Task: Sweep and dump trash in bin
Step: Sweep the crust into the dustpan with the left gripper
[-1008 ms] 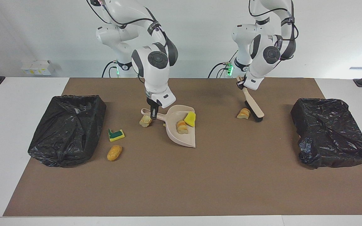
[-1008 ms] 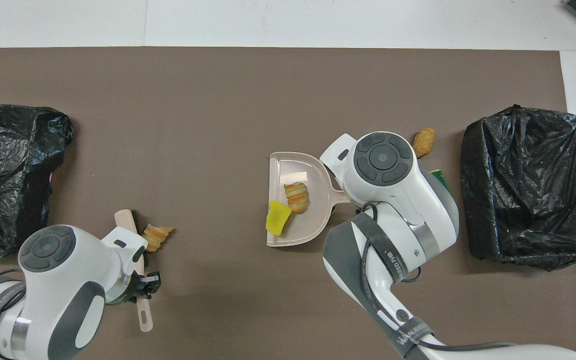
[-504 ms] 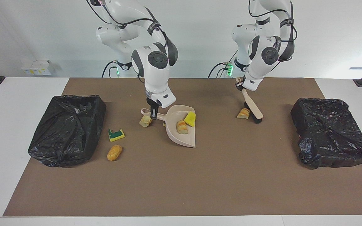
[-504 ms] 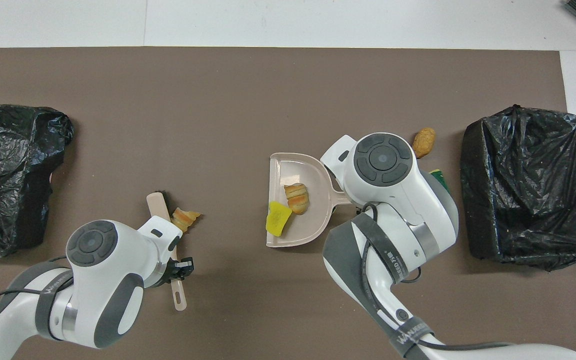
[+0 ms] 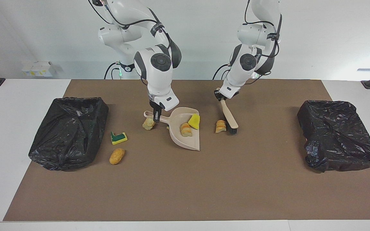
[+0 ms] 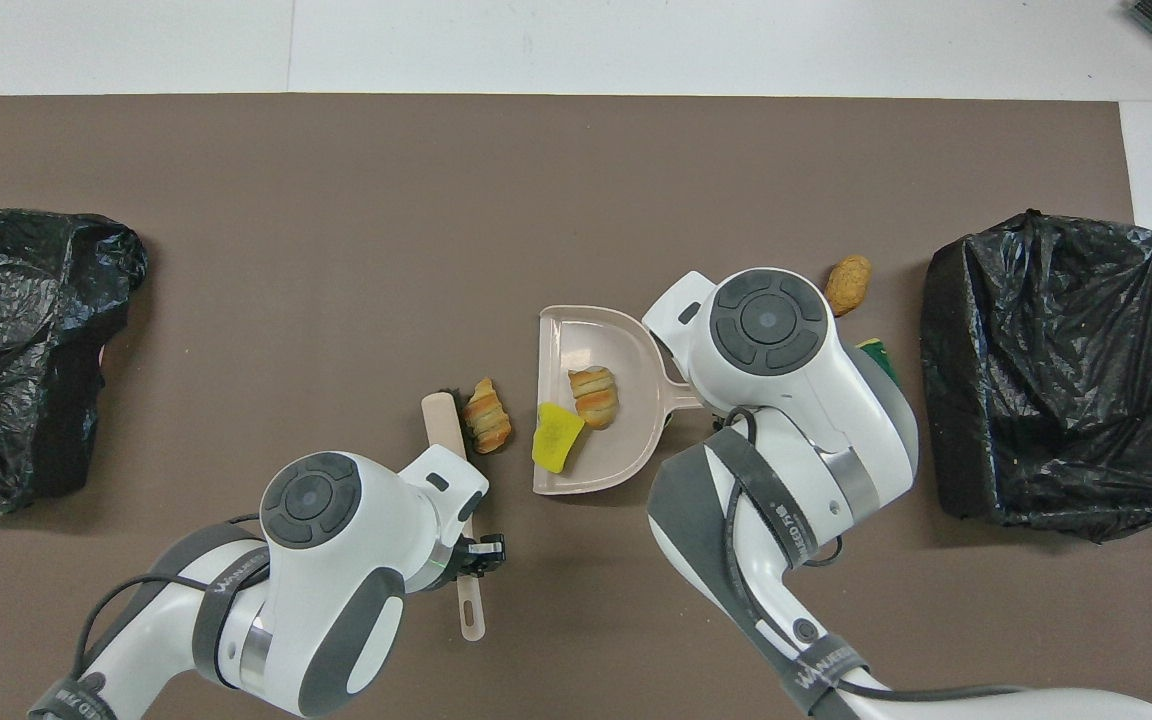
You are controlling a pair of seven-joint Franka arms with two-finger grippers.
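Observation:
My right gripper [image 5: 155, 118] is shut on the handle of the beige dustpan [image 5: 176, 136] [image 6: 558, 330], which rests on the brown mat. A tan bread piece [image 5: 185, 129] [image 6: 594, 395] and a yellow sponge scrap [image 5: 194, 122] [image 6: 556, 437] lie in the pan. My left gripper [image 5: 219, 95] [image 6: 476, 553] is shut on the handle of the beige brush [image 5: 229, 116] [image 6: 444, 425]. Its bristles touch the mat against another bread piece [image 5: 220, 126] [image 6: 487, 415], just outside the pan's mouth. A black-bagged bin [image 5: 67, 131] [image 6: 1056, 370] stands at the right arm's end.
More trash lies loose: a bread chunk [image 5: 148, 123] by the pan's handle, a green-and-yellow sponge [image 5: 118, 137] [image 6: 876, 350] and an orange-brown nugget [image 5: 117, 156] [image 6: 848, 284] beside that bin. A second black-bagged bin [image 5: 337, 134] [image 6: 16, 340] stands at the left arm's end.
My left arm has swept the brush, and the bread piece with it, across the mat toward the dustpan's mouth. The right arm and the dustpan have not moved.

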